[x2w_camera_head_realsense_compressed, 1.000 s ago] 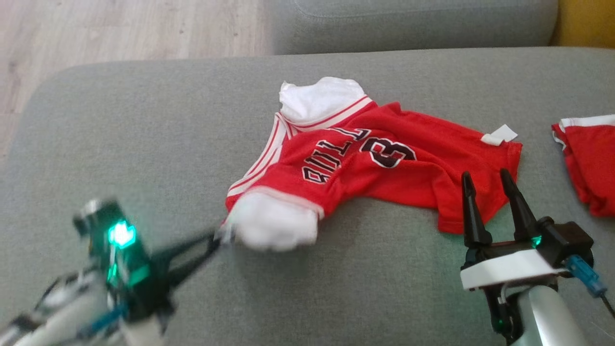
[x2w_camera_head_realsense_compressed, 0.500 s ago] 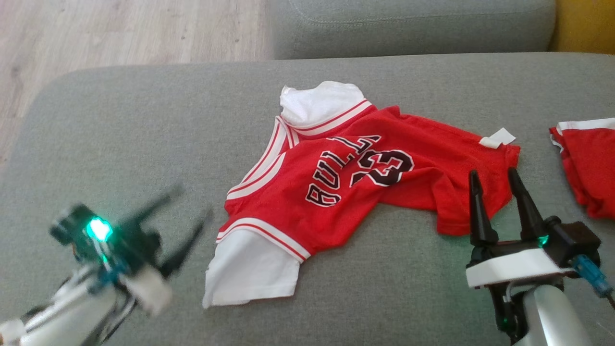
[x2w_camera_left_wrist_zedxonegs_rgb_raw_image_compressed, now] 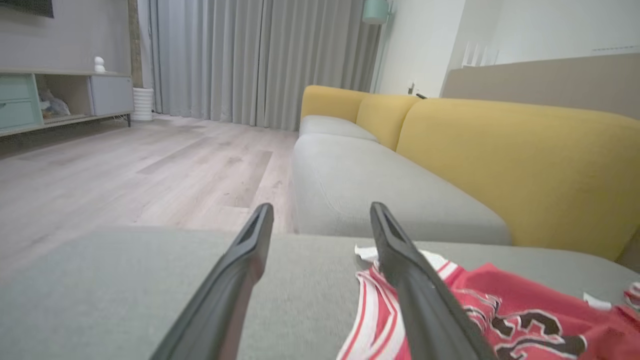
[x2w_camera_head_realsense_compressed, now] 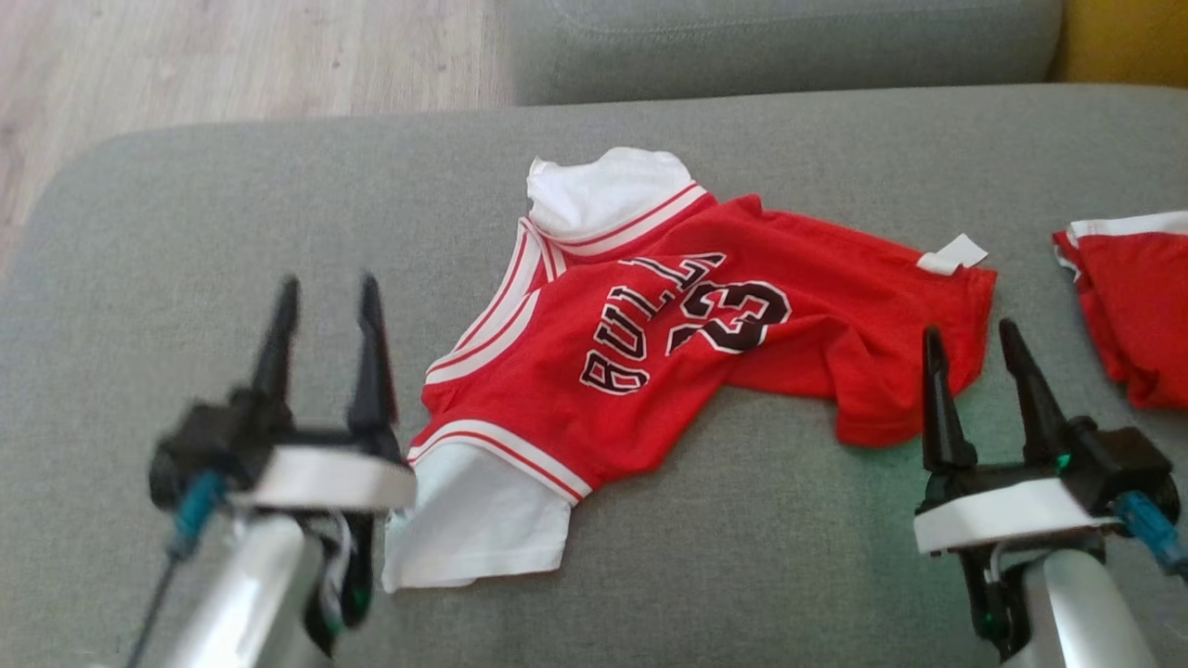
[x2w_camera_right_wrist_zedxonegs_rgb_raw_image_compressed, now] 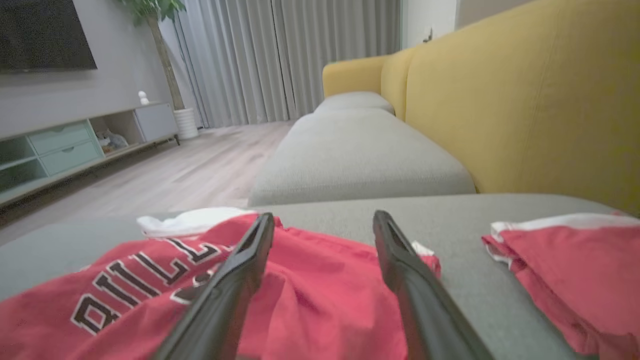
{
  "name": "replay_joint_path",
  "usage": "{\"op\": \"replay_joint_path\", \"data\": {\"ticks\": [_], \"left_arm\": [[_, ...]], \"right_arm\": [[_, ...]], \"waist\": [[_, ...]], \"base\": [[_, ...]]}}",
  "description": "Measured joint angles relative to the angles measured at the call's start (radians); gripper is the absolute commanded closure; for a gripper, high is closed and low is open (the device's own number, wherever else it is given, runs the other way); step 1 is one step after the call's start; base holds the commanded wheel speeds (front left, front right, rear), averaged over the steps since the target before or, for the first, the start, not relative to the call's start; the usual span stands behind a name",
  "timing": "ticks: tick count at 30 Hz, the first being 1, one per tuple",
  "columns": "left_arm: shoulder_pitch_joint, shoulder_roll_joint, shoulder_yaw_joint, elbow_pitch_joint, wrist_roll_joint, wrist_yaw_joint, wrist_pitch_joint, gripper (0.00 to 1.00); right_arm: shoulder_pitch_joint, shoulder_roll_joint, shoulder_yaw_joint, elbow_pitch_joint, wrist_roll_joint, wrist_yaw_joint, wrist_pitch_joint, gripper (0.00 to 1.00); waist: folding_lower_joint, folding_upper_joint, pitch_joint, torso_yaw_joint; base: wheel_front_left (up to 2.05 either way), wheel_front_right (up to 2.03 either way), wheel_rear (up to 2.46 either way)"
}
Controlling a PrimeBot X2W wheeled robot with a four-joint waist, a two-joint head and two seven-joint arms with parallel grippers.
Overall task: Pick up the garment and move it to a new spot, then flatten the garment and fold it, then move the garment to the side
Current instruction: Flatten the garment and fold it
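Observation:
A red jersey with white sleeves and black lettering, the garment (x2w_camera_head_realsense_compressed: 668,343), lies wrinkled on the grey sofa seat (x2w_camera_head_realsense_compressed: 232,213). Its near white sleeve (x2w_camera_head_realsense_compressed: 473,533) is spread flat toward me. My left gripper (x2w_camera_head_realsense_compressed: 325,292) stands open just left of that sleeve, holding nothing. My right gripper (x2w_camera_head_realsense_compressed: 970,339) is open near the garment's right hem, empty too. In the left wrist view the garment (x2w_camera_left_wrist_zedxonegs_rgb_raw_image_compressed: 500,310) sits to the right of my open left gripper (x2w_camera_left_wrist_zedxonegs_rgb_raw_image_compressed: 320,212). In the right wrist view the garment (x2w_camera_right_wrist_zedxonegs_rgb_raw_image_compressed: 325,290) lies under my open right gripper (x2w_camera_right_wrist_zedxonegs_rgb_raw_image_compressed: 324,220).
A second red and white cloth (x2w_camera_head_realsense_compressed: 1128,306) lies at the seat's right edge, also in the right wrist view (x2w_camera_right_wrist_zedxonegs_rgb_raw_image_compressed: 565,270). Another grey cushion (x2w_camera_head_realsense_compressed: 780,42) lies beyond, with a yellow backrest (x2w_camera_right_wrist_zedxonegs_rgb_raw_image_compressed: 525,110) on the right. Wooden floor (x2w_camera_head_realsense_compressed: 186,65) lies off the seat's far left.
My left gripper let go of the white sleeve, opened, and swung up to point forward beside it. The sleeve now lies flat. The right gripper stayed put.

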Motion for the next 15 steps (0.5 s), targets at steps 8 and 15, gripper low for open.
{"op": "replay_joint_path", "data": {"ticks": [8,15], "left_arm": [[0.057,-0.1,0.105,0.032,0.148,-0.104,0.0,0.0],[0.047,-0.164,0.166,0.072,0.222,-0.182,0.0,0.0]], "right_arm": [[-0.071,0.001,-0.114,0.117,-0.029,0.0,0.066,0.0],[-0.312,0.0,-0.309,0.3,-0.095,0.0,0.25,0.0]], "waist": [[0.0001,0.0,0.065,0.009],[0.0002,0.0,0.128,0.028]], "base": [[0.0,0.0,0.0],[0.0,0.0,0.0]]}}
